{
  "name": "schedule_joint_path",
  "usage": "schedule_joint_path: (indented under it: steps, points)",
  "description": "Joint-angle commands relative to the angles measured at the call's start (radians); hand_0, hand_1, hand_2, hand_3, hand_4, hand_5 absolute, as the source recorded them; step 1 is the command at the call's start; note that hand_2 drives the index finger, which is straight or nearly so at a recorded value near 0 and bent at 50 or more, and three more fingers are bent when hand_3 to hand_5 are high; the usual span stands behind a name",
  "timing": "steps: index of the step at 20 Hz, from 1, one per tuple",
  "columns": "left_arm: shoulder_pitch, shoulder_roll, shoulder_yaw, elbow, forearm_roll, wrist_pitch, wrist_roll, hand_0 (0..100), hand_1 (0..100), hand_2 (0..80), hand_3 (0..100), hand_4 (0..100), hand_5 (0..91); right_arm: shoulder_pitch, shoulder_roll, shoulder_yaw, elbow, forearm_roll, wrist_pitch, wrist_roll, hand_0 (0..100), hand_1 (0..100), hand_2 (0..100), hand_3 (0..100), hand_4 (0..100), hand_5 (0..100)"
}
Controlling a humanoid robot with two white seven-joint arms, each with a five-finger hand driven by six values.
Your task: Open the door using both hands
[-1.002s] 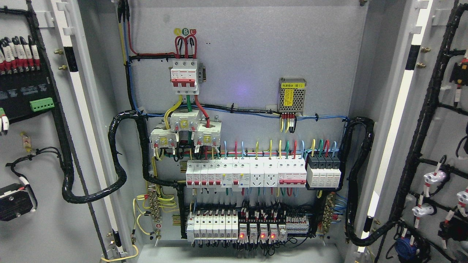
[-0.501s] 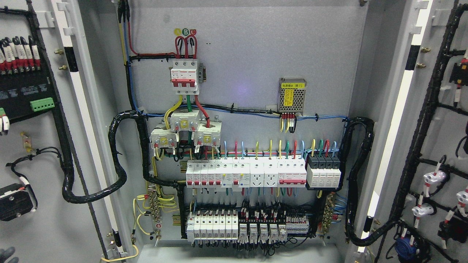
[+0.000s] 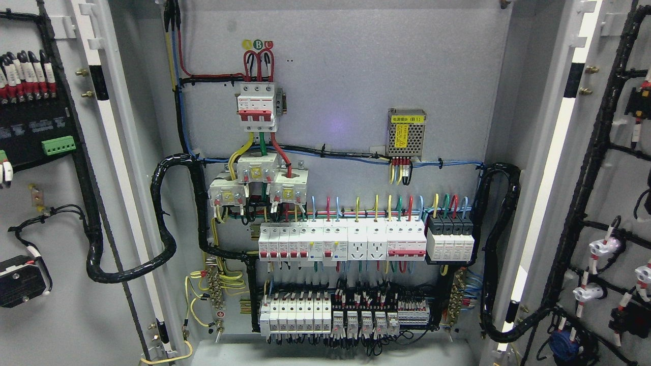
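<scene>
Two cabinet doors: left door, right door, both open; robot hands unseen.

Bright, even light; sharp focus; faint violet glare on the back panel.

Left door and right door cropped; label print perhaps illegible.

Both grey doors swung wide open.
</scene>
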Motion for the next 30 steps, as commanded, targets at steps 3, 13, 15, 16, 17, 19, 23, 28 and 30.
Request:
schedule_joint_path:
  steps: [3, 13, 15, 16, 17, 19, 23, 28, 30]
  points:
    - [-0.044, -0.23, -0.154, 0.506, -0.049, -0.001, -0.004, 0, 0, 0.0, 0, 0, 0.0, 0.0, 0.125, 0.096, 0.472, 0.087, 0.0, 0.005, 0, 0, 0, 0, 0, 0]
    - [-0.105, -0.311, -0.152, 0.931, -0.07, -0.001, -0.114, 0, 0, 0.0, 0, 0, 0.0, -0.08, 0.221, 0.11, 1.023, 0.104, 0.0, -0.005, 0, 0, 0, 0, 0, 0]
    - [-0.129, -0.328, -0.15, 1.029, -0.106, -0.001, -0.14, 0, 0, 0.0, 0, 0, 0.0, -0.108, 0.243, 0.112, 1.122, 0.115, 0.0, -0.004, 0, 0, 0, 0, 0, 0]
    - [-0.143, -0.336, -0.15, 1.083, -0.121, -0.001, -0.152, 0, 0, 0.0, 0, 0, 0.0, -0.12, 0.246, 0.112, 1.164, 0.118, 0.001, -0.004, 0, 0, 0, 0, 0, 0]
    - [-0.158, -0.339, -0.15, 1.14, -0.132, -0.001, -0.16, 0, 0, 0.0, 0, 0, 0.0, -0.132, 0.249, 0.113, 1.204, 0.131, 0.0, -0.005, 0, 0, 0, 0, 0, 0]
    - [-0.189, -0.356, -0.15, 1.252, -0.156, 0.001, -0.172, 0, 0, 0.0, 0, 0, 0.0, -0.158, 0.252, 0.112, 1.271, 0.188, 0.0, -0.009, 0, 0, 0, 0, 0, 0]
    - [-0.238, -0.368, -0.146, 1.433, -0.205, 0.004, -0.191, 0, 0, 0.0, 0, 0, 0.0, -0.215, 0.264, 0.11, 1.365, 0.305, -0.002, -0.076, 0, 0, 0, 0, 0, 0]
    - [-0.261, -0.388, -0.137, 1.533, -0.255, 0.134, -0.191, 0, 0, 0.0, 0, 0, 0.0, -0.276, 0.31, 0.115, 1.483, 0.473, 0.009, -0.2, 0, 0, 0, 0, 0, 0]
    - [-0.261, -0.393, -0.134, 1.553, -0.256, 0.201, -0.191, 0, 0, 0.0, 0, 0, 0.0, -0.304, 0.336, 0.112, 1.541, 0.561, 0.011, -0.248, 0, 0, 0, 0, 0, 0]
